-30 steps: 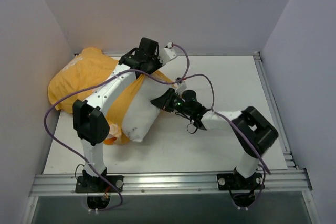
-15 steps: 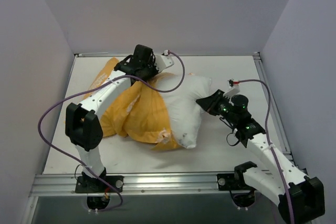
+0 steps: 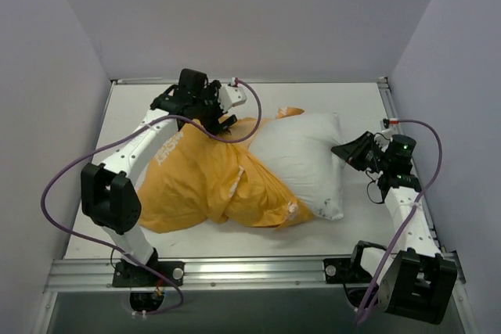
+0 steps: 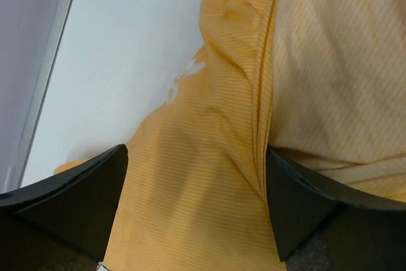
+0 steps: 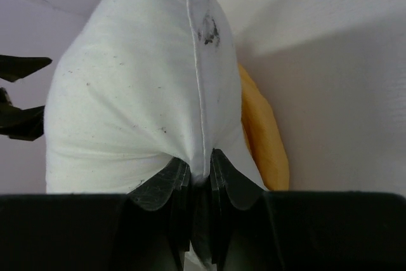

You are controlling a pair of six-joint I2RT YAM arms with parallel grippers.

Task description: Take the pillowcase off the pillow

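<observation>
The orange-yellow pillowcase [image 3: 200, 181] lies crumpled at the table's left and middle, still round the left end of the white pillow [image 3: 301, 162]. The pillow sticks out of it toward the right. My left gripper [image 3: 221, 123] hovers at the case's far edge, open. In the left wrist view its fingers [image 4: 76, 201] stand wide apart, with orange fabric [image 4: 209, 125] lying loose between them. My right gripper [image 3: 343, 151] is shut on the pillow's right edge. In the right wrist view it [image 5: 202, 169] pinches the pillow [image 5: 139, 80] at the seam, and a strip of pillowcase [image 5: 263, 131] shows behind.
The white table [image 3: 352, 107] is walled by grey panels on the left, back and right. A metal rail [image 3: 250, 271] runs along the near edge, where both arm bases are bolted. Purple cables [image 3: 59, 185] loop beside the arms.
My right gripper has dragged the pillow rightward, so more white shows outside the case. My left gripper has let go of the pillowcase, opened, and shifted slightly toward the near edge.
</observation>
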